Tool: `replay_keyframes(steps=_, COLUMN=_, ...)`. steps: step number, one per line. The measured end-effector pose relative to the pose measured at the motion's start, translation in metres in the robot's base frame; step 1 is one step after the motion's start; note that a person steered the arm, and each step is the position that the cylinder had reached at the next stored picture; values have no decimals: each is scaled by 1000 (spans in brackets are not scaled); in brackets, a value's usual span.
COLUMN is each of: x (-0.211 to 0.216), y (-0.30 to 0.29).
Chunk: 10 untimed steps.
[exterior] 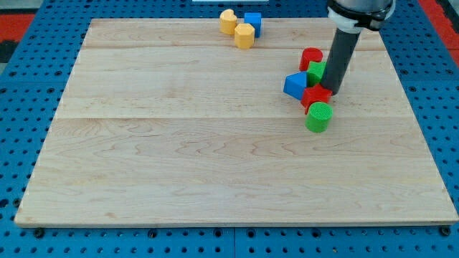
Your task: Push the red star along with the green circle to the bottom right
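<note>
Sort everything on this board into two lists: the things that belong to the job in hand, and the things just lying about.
Job:
red star
green circle
my tip, beside the star

Lying about:
blue triangle
red block
green block
two yellow blocks
blue cube

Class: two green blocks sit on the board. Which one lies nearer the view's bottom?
The green circle, the round one below the red star. The other green block sits higher, beside my tip.
</note>
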<state>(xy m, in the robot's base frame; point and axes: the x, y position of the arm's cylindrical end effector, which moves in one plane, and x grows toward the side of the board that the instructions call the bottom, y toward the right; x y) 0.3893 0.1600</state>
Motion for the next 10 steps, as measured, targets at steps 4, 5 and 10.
replay_keyframes(steps=4, x=-2, y=-94)
replay_keyframes(steps=5, x=10, y=-66)
replay_keyframes(steps=10, x=56, y=-3)
